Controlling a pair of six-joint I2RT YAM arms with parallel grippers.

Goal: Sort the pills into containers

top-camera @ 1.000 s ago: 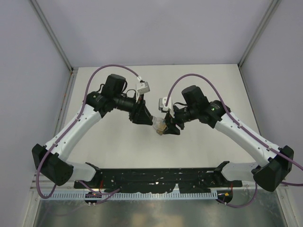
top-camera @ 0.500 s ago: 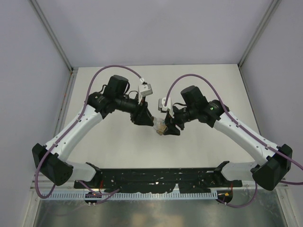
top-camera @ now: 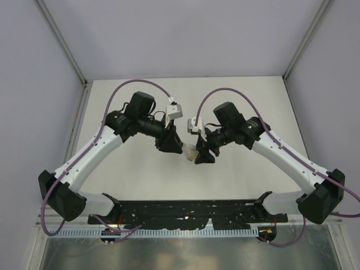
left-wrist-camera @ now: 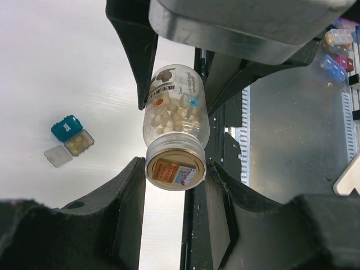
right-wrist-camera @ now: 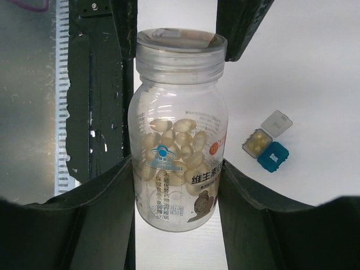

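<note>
Right wrist view: the right gripper point(right-wrist-camera: 175, 174) pinched the body of a clear bottle point(right-wrist-camera: 177, 107) of pale pills point(right-wrist-camera: 174, 140), held in the air, while the left gripper point(left-wrist-camera: 175, 171) closed on its cap point(right-wrist-camera: 181, 40), apparently so one arm could steady it as the other twisted it open. On the white table point(top-camera: 236, 95) below, off to one side, sat the teal box point(right-wrist-camera: 273, 157), shut, touching the grey box point(right-wrist-camera: 257, 142), open with pills inside.

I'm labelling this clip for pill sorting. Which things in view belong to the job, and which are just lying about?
Job: pill bottle, held by left hand and right hand; open grey box with pills; closed teal box.
Lying about: small coloured cases beyond the black rail.
</note>
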